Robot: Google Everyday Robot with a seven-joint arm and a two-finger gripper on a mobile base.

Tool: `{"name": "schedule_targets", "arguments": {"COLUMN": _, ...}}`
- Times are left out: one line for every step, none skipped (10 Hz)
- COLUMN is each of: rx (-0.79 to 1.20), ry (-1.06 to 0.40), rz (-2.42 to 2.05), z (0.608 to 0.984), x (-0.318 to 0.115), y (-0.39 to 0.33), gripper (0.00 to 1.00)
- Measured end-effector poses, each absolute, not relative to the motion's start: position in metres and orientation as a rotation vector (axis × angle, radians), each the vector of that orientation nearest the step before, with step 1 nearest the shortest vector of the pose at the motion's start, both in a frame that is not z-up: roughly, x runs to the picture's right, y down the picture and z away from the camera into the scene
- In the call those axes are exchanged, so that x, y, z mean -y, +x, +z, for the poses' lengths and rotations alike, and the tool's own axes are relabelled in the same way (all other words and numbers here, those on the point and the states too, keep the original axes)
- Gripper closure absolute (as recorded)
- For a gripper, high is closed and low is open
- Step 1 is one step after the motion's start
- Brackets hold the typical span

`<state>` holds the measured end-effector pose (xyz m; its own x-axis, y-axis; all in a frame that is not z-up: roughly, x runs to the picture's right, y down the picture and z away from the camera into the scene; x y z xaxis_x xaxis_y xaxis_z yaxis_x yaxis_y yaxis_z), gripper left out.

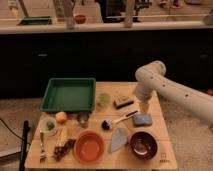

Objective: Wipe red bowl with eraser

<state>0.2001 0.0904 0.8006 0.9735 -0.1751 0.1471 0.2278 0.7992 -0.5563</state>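
1. Hanging off the white arm that reaches in from the right, the gripper [145, 107] points straight down at the table's [165, 157] right-hand edge, right above the blue-grey sponge pad [142, 119].
2. Jaws look spread wide, and nothing is between them.
3. Eraser [123, 102]: the small dark-topped block lies flat on the wood just beside the gripper, on the side toward the green cup [104, 100] and the green tray [69, 94].
4. Here's what the next move turns on, I'd say: the eraser is sideways from the jaws and a touch farther back on the table, not beneath them. Its long axis runs roughly across the table with a slight slant, so the jaws would need to straddle the short width.
5. Red bowl [90, 147] waits at the front edge, well apart from the gripper, past the black-headed brush [118, 121] that lies between them.
6. Careful: the dark maroon bowl [144, 144] is the nearer bowl, but it is the wrong one.
7. My read: the grasp hasn't started, and the wiping is all to come.
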Motion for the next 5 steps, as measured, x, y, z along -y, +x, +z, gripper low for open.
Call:
{"name": "schedule_targets", "arguments": {"rx": 0.095, "ry": -0.605, "rz": -0.211, "z": 0.8059, "x": -0.086, "y": 0.1987, "gripper": 0.2}}
{"name": "schedule_targets", "arguments": {"rx": 0.097, "ry": -0.606, "rz": -0.2, "z": 0.8061, "x": -0.0856, "y": 0.197, "gripper": 0.2}}
{"name": "schedule_targets", "arguments": {"rx": 0.093, "ry": -0.607, "rz": -0.187, "z": 0.8062, "x": -0.0859, "y": 0.1979, "gripper": 0.2}}
{"name": "schedule_targets", "arguments": {"rx": 0.091, "ry": -0.609, "rz": -0.171, "z": 0.806, "x": -0.0864, "y": 0.1977, "gripper": 0.2}}
{"name": "schedule_targets", "arguments": {"rx": 0.1, "ry": -0.61, "rz": -0.165, "z": 0.8082, "x": -0.0866, "y": 0.1969, "gripper": 0.2}}
